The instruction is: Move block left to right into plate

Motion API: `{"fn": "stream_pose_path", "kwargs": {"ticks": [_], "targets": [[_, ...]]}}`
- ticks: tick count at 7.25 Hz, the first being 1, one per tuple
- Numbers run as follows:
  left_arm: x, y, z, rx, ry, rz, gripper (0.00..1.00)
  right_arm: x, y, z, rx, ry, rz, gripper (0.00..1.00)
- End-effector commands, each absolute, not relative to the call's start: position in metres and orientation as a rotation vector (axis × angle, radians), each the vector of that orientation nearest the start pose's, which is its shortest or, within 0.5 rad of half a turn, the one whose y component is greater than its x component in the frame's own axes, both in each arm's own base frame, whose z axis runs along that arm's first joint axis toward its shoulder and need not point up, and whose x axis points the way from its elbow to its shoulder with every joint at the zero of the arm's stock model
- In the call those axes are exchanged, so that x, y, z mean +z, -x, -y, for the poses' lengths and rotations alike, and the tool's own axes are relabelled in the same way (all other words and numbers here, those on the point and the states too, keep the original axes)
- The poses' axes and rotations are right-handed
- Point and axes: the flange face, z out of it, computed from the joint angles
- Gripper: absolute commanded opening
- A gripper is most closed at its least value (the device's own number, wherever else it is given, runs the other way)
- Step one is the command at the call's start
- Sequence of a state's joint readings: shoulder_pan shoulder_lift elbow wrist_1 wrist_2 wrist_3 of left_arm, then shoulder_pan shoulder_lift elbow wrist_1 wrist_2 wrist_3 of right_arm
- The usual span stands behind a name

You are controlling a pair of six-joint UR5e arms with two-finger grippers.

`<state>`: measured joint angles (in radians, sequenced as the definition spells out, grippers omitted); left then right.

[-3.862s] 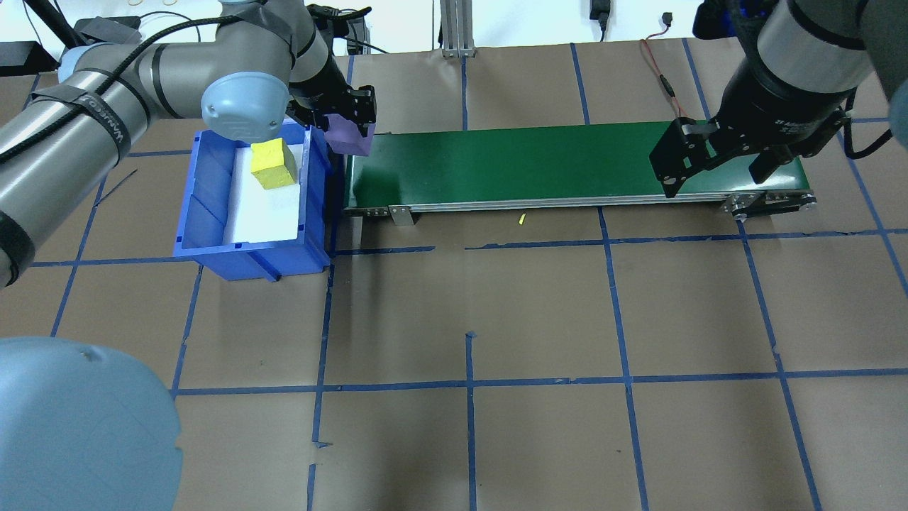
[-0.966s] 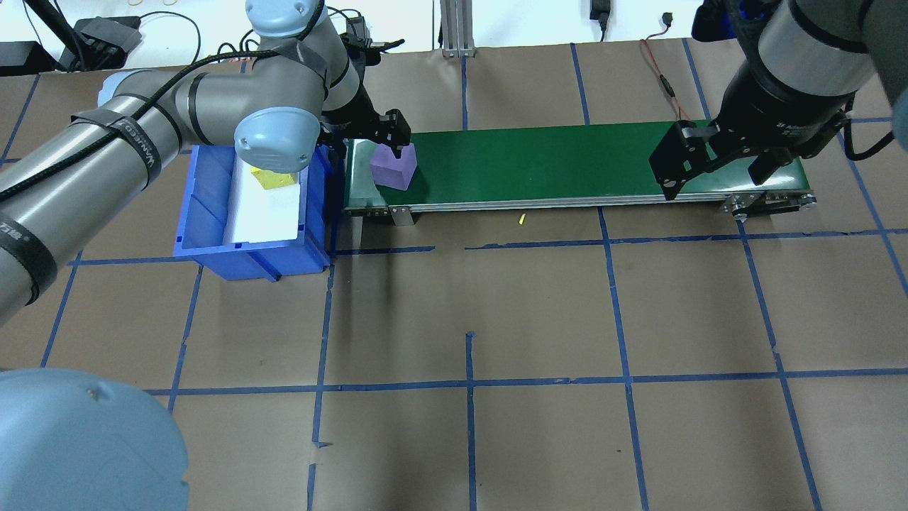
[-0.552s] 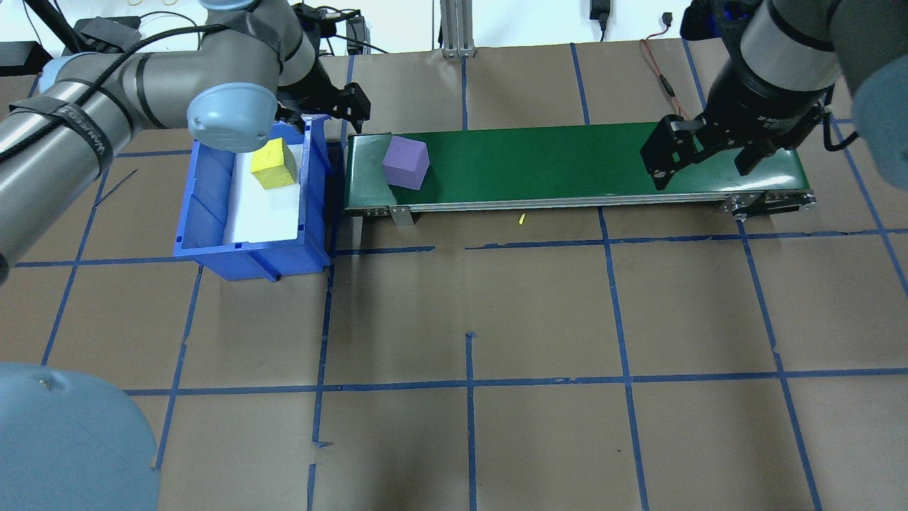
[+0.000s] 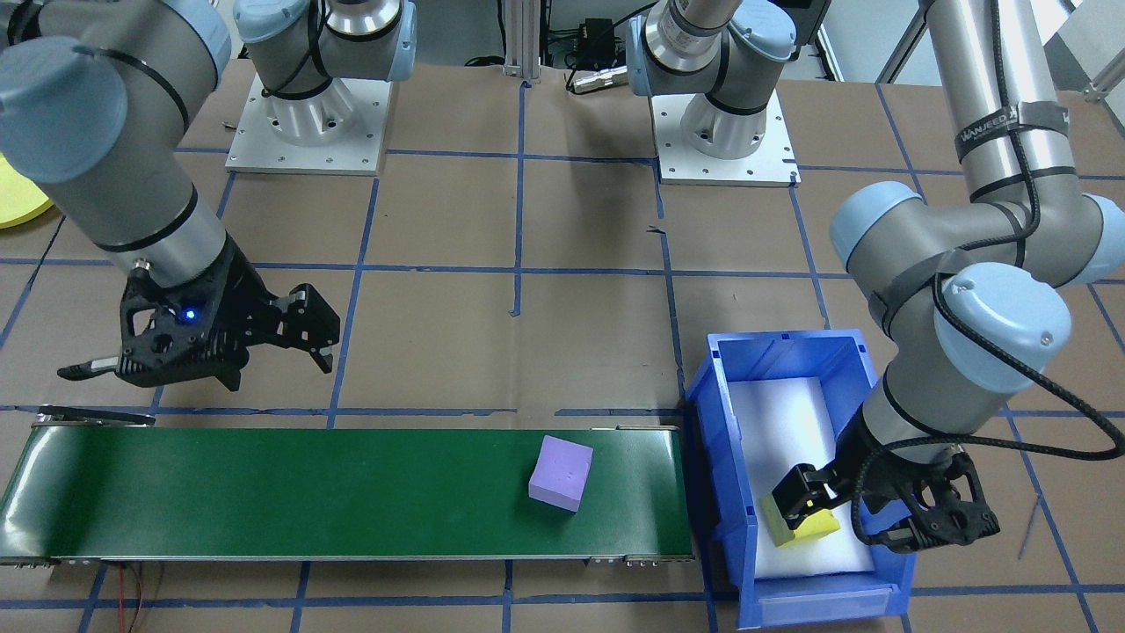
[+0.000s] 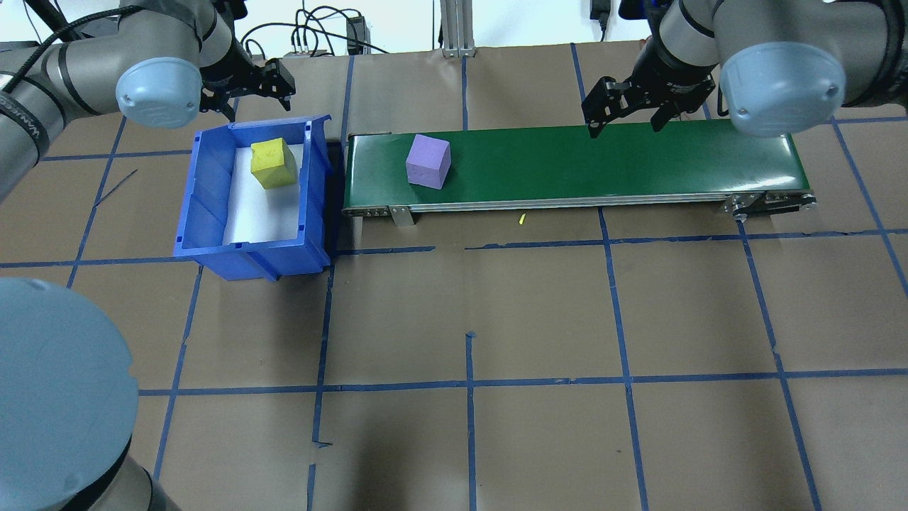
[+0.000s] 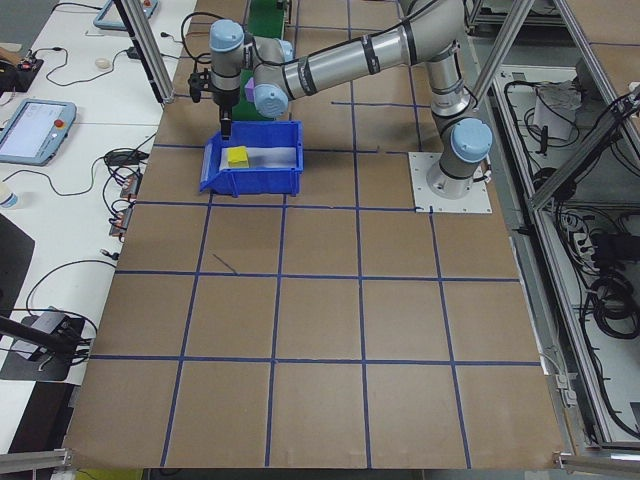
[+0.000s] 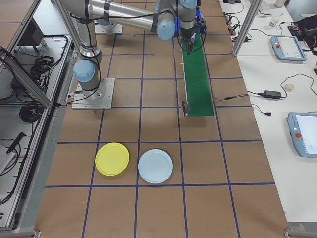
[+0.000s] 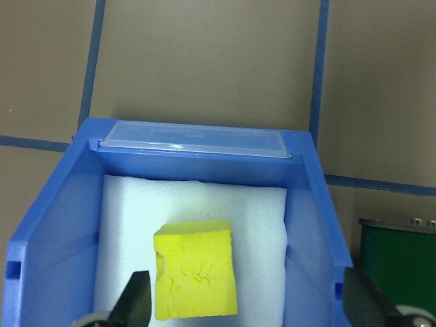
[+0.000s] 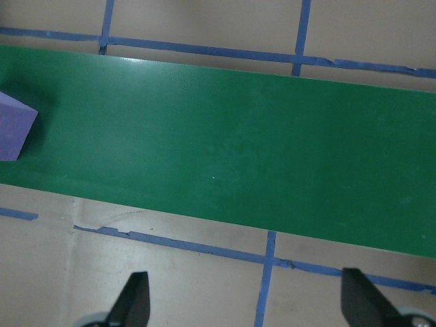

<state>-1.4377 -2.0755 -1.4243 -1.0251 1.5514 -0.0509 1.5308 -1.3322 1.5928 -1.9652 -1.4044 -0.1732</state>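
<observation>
Front view: purple block [image 4: 561, 473] lay on the green belt [image 4: 264, 492] near its bin end; right tool [image 4: 198, 365] hung spread, empty; next likely a pickup downstream.
Overhead: left tool [image 5: 248, 85] spread, empty, beyond the blue bin [image 5: 206, 213].
Right-side view: yellow plate [image 7: 112, 158] near the table's end; block hidden.

Bright even overhead light, soft shadows (belt [image 5: 567, 167] sheen), wrist views slightly soft.

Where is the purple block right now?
In the overhead view the purple block sits free on the green conveyor belt, near its left end, just right of the blue bin.
</observation>
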Motion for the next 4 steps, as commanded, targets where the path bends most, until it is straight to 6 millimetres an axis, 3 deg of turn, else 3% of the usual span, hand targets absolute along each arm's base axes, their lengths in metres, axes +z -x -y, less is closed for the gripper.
{"fn": "stream_pose_path", "kwargs": {"ticks": [1, 3, 4], "targets": [[0.261, 0.017, 0.713, -0.21, 0.364, -3.128, 1.0, 0.35, -0.132, 0.626, -0.232, 0.121, -2.916, 1.0], [0.232, 0.017, 0.705, -0.151, 0.361, -3.141, 1.0, 0.345, -0.132, 0.625, -0.217, 0.105, -2.916, 1.0], [0.23, 0.017, 0.706, -0.186, 0.367, -3.139, 0.99, 0.343, -0.132, 0.624, -0.209, 0.093, -2.915, 1.0]]}}
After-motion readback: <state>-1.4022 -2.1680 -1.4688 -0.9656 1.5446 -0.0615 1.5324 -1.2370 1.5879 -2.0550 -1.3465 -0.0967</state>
